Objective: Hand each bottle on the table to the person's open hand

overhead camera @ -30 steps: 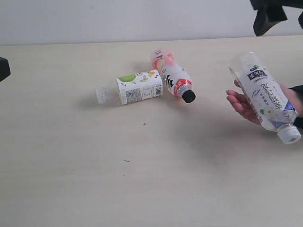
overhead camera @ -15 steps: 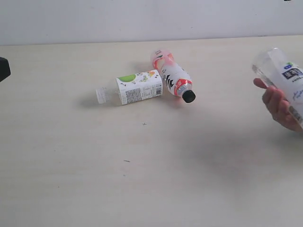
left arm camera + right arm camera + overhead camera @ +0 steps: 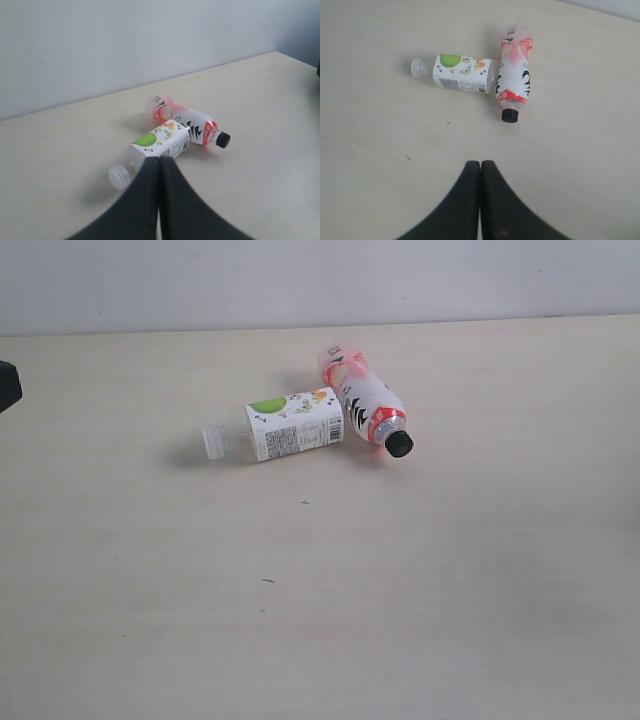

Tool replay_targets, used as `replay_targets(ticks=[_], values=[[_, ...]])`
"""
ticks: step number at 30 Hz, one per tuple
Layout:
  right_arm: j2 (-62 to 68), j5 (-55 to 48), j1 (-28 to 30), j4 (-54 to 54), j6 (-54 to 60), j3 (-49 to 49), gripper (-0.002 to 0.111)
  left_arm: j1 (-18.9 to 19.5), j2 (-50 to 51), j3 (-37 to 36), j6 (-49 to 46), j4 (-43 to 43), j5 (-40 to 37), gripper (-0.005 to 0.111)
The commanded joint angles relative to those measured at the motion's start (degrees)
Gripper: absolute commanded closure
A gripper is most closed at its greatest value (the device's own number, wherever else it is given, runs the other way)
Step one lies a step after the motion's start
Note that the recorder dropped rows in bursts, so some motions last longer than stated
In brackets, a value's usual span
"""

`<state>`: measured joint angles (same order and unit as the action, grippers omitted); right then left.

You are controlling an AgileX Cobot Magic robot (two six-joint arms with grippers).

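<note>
Two bottles lie on the table, the base of one against the side of the other. The white-capped bottle with the green-and-white label lies with its cap to the left. The pinkish-red bottle with the black cap lies beside it on the right. My left gripper is shut and empty, hovering short of the green-label bottle. My right gripper is shut and empty above bare table, well short of the bottles. The person's open hand is out of view.
A pale wall rises behind the table's far edge. A bit of my left arm shows at the left border of the exterior view. A few tiny dark specks dot the tabletop.
The hand holding the blue-labelled bottle drew away to the right and left the view. The right arm rose out of the exterior view. Both lying bottles stayed put.
</note>
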<state>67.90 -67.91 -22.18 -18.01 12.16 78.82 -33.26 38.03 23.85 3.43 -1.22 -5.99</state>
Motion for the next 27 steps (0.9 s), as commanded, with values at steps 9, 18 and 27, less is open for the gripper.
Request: replay_targets(ticks=[9,18,27], values=[[-0.44,3.36,0.25,-7.93,2.88,0.43,0.108,0.10,-0.28,-0.19,-0.12,-0.21,0.33,0.106],[-0.44,6.78,0.25,-8.21,2.88,0.43,0.108,0.10,-0.28,-0.19,-0.12,-0.21,0.33,0.106],[0.78,6.75,0.25,-8.21,3.16,0.43,0.108,0.10,-0.28,-0.19,-0.12,-0.21,0.33,0.106]])
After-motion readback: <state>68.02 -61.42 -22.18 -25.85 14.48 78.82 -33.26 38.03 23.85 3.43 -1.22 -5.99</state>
